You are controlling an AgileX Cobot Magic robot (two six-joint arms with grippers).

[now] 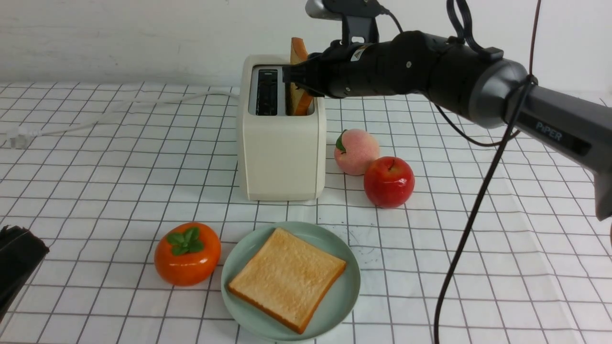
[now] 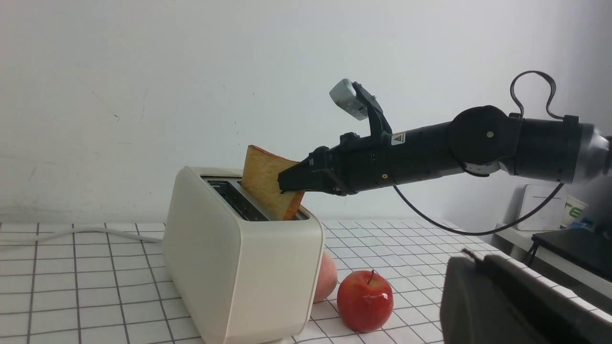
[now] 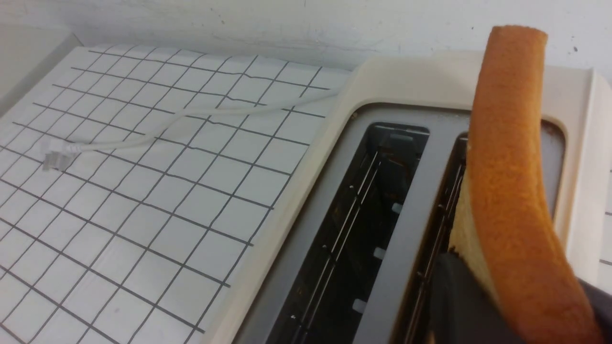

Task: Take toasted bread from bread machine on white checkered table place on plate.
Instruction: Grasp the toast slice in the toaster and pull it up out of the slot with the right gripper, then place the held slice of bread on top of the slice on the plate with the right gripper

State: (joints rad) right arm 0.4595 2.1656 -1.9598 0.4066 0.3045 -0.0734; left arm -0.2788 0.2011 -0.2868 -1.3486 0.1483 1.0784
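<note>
One slice of toast (image 1: 291,279) is laid flat on the plate (image 1: 348,286). The second slice (image 2: 267,179) is seated, tilted, partly in one slot of the toaster (image 1: 282,153); the other slot is bare. This slice is pinched between the fingers of the right gripper (image 3: 511,306), one to each face. The left gripper (image 1: 24,258) is closed with nothing held, well apart from the toaster.

Risks, as judged:
- Crust may be snagged on the slot edge if the slice is drawn out at its present tilt; the toaster could then be dragged or tipped.
- Crumb may be crushed or torn if the pinch is tightened; slip may be caused if it is too light.
- The peach (image 1: 357,152) and red apple (image 1: 389,182), just beside the toaster, may be knocked if the slice is carried low.
- With the plate largely covered, the second slice may be left overhanging the rim or slid off the first.
</note>
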